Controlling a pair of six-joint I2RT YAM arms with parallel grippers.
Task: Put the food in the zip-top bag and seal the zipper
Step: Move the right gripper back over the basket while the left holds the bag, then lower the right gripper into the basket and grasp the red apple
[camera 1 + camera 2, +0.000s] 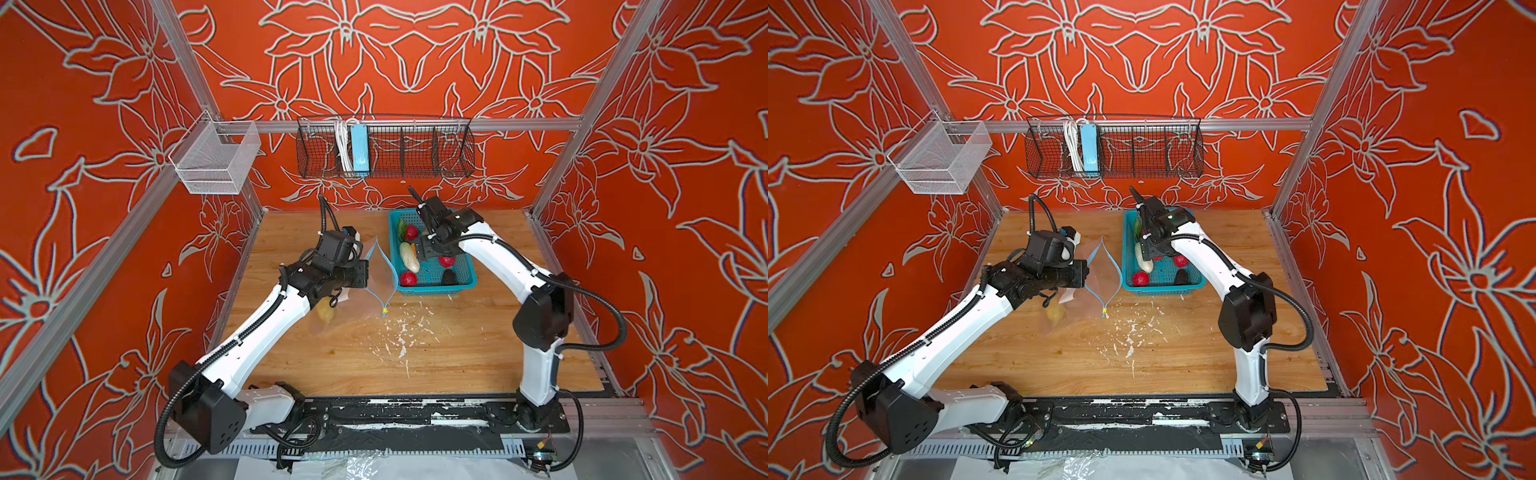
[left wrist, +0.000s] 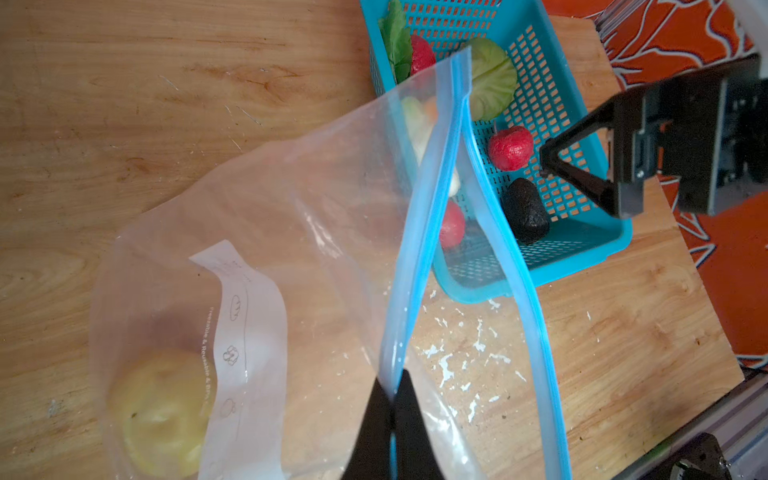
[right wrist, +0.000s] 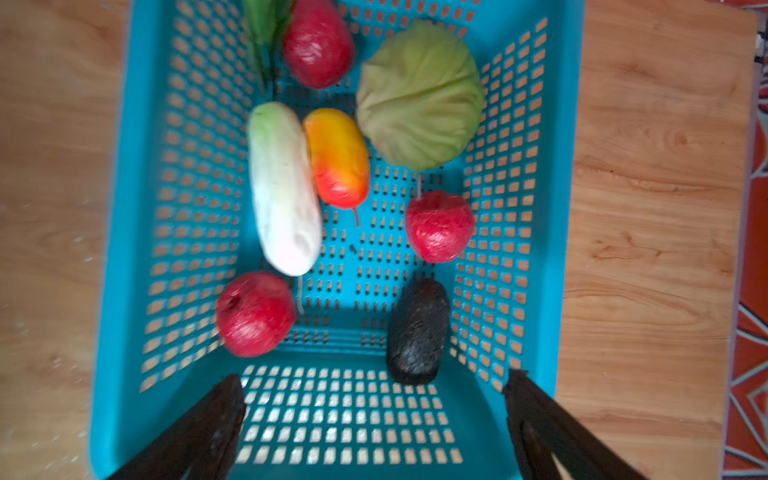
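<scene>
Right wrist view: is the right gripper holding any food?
No: the right gripper is open and empty above the teal basket, and the black piece nearest it lies clear of both fingers.

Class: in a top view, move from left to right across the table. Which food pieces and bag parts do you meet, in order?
Yellow potato in the zip-top bag → zipper's yellow tab → pale cucumber → black piece, the last two in the teal basket. Red berries overlap these, so omitted.
</scene>
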